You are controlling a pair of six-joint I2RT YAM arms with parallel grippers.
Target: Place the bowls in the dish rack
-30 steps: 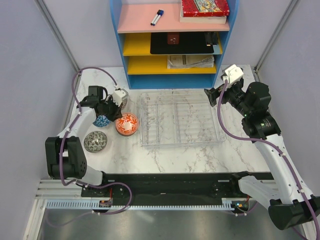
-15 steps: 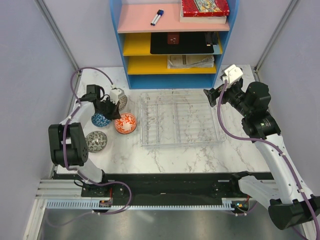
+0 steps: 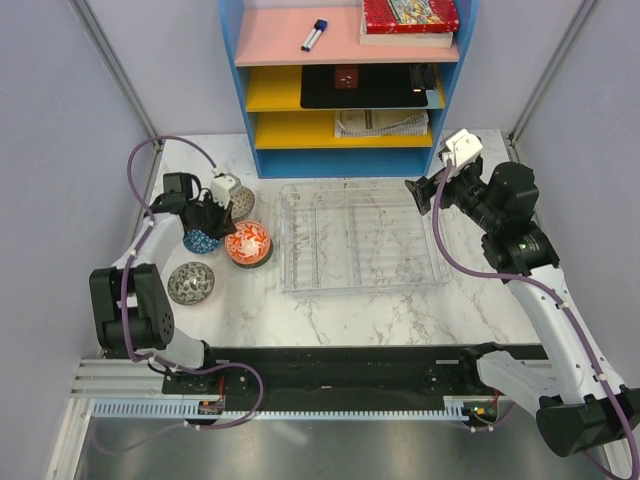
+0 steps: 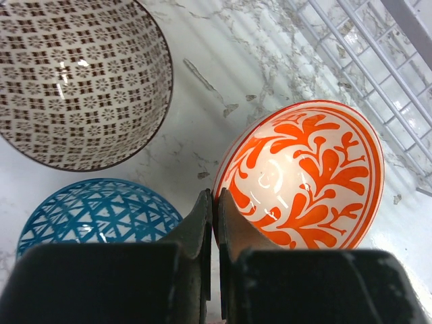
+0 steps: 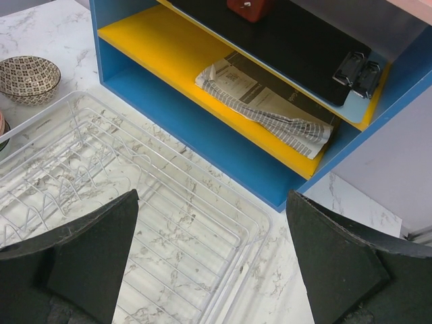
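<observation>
The left gripper (image 4: 214,197) is holding its jaws pressed nearly together, and they appear to be pinching the near rim of the round orange-and-white patterned ceramic bowl (image 4: 300,179). Over the last second the left arm has been swinging back and leftward, and the orange-and-white patterned ceramic bowl (image 3: 247,243) has been shifting a little with it. It is now held tipped, interior facing up toward the overhead camera, above a dark green bowl on the white marble tabletop (image 3: 350,320) just left of the clear plastic ribbed dish rack (image 3: 360,250).

That shift suggests the grip is holding and a lift has started, and the bowl is already clear of the tabletop as far as I can judge.

The round blue lattice-patterned bowl (image 4: 94,209) and the white bowl with small brown motifs (image 4: 74,74) are sitting close beside it, and the grey-green bowl (image 3: 190,283) is waiting nearer the arm bases. No bowl is in the rack yet.

The right gripper (image 5: 212,229) is hanging unmoved above the rack's far right corner, jaws spread wide and empty.
</observation>
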